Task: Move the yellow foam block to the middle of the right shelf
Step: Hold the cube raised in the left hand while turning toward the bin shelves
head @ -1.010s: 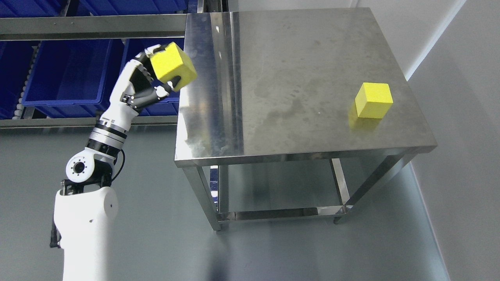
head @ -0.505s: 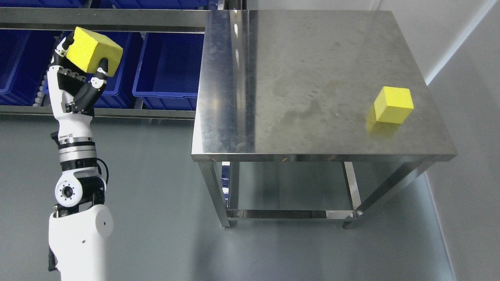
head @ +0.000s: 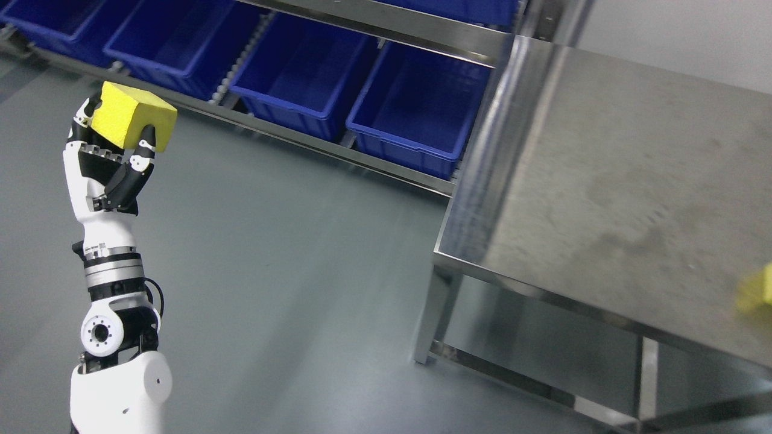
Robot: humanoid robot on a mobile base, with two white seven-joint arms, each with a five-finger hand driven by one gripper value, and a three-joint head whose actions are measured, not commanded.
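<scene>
My left hand point(head: 114, 150) is raised at the picture's left and is shut on a yellow foam block point(head: 132, 114), held up above the grey floor. A shelf rack point(head: 386, 24) with several blue bins point(head: 416, 102) runs across the top of the picture, beyond the block. A second yellow foam block point(head: 759, 290) shows blurred at the right edge, on the steel table point(head: 603, 199). My right arm is not in view.
The steel table fills the right half, its near left corner and leg point(head: 434, 313) close to the middle. Open grey floor point(head: 289, 253) lies between my arm and the table. A pale wall point(head: 681, 30) stands at the top right.
The whole picture has shifted: the camera has turned left, so the table and second block slid right and more bins show. My left hand still holds the block at about the same spot in the picture.
</scene>
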